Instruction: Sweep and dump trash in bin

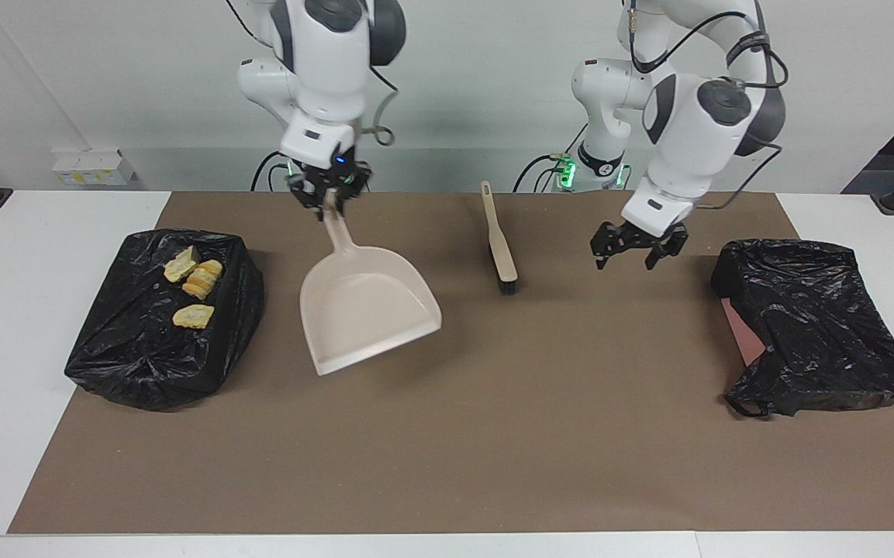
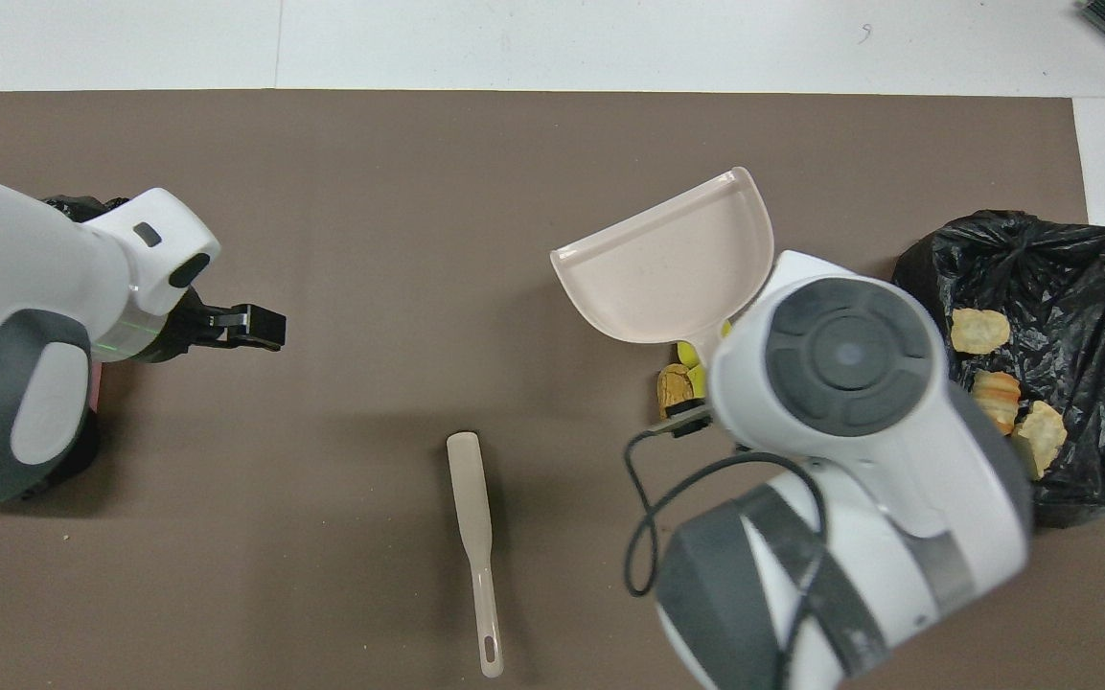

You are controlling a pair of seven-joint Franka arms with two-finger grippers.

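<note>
Roughly midway through the clean-up, the brown mat [image 1: 447, 465] covering the table carries two black-bagged bins, one at each end. The bin [image 1: 144, 372] at the right arm's end already holds three pale yellow chunks [image 1: 195, 280] lying on its crumpled liner, so a first load looks to have been dumped. The second bin [image 1: 811, 325], at the left arm's end, shows no trash in either view. Between them the right gripper [image 1: 329, 203] is clamped on the handle of the beige dustpan [image 1: 369, 314], which hangs tilted, handle up and lip low, over the middle of the mat. Whether the lip touches the mat cannot be told. The left gripper [image 1: 625, 260] hovers empty with its jaws spread wide, over the mat between the brush [image 1: 499, 252] and the second bin. The brush lies flat on the mat with nothing gripping it, handle toward the robots and dark bristles away from them. The unswept trash is small and mostly hidden: seen from overhead, an orange-brown lump [image 2: 675, 388] and a sliver of yellow-green sponge pieces [image 2: 693, 356] peep out on the mat from under the dustpan and the right arm's wrist. By this reading, a second round is left: set the dustpan down by that heap, have the left gripper take up the brush, sweep the pieces in, then tip them into a bin.
</note>
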